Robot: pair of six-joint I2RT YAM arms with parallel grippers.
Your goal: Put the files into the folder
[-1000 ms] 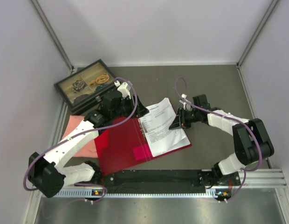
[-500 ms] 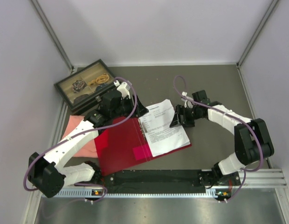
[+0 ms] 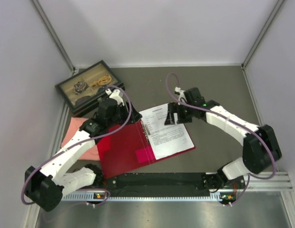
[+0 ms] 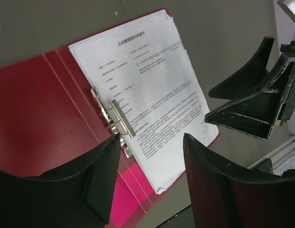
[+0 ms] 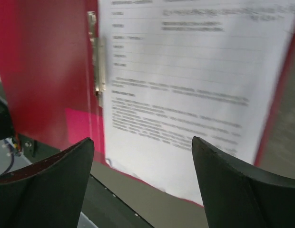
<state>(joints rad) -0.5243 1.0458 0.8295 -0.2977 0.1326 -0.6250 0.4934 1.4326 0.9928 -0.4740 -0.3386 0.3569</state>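
Red card fills the middle of the table [image 3: 219,85]: the folder [image 3: 120,148] lies open and flat, its spine running roughly from 12 to 6 o'clock in the top view. The files [image 3: 167,131], white sheets of dense black print, rest on the folder's 3 o'clock half with their inner edge at the metal clip [image 4: 117,121]; from the top view I cannot tell whether the clip bar presses on them. A pink sticker [image 3: 145,155] sits on the inside cover near the spine's 6 o'clock end. The left gripper [image 3: 122,116] hangs over the folder's 12 o'clock edge, its fingers [image 4: 102,175] spread apart with nothing between them. The right gripper [image 3: 172,116] hovers above the sheets' 12 o'clock end, its jaws wide and empty too. At 9 o'clock of the folder a salmon cloth [image 3: 75,135] pokes out beneath the left arm, and a dark compartment case [image 3: 88,85] sits toward 10 o'clock.
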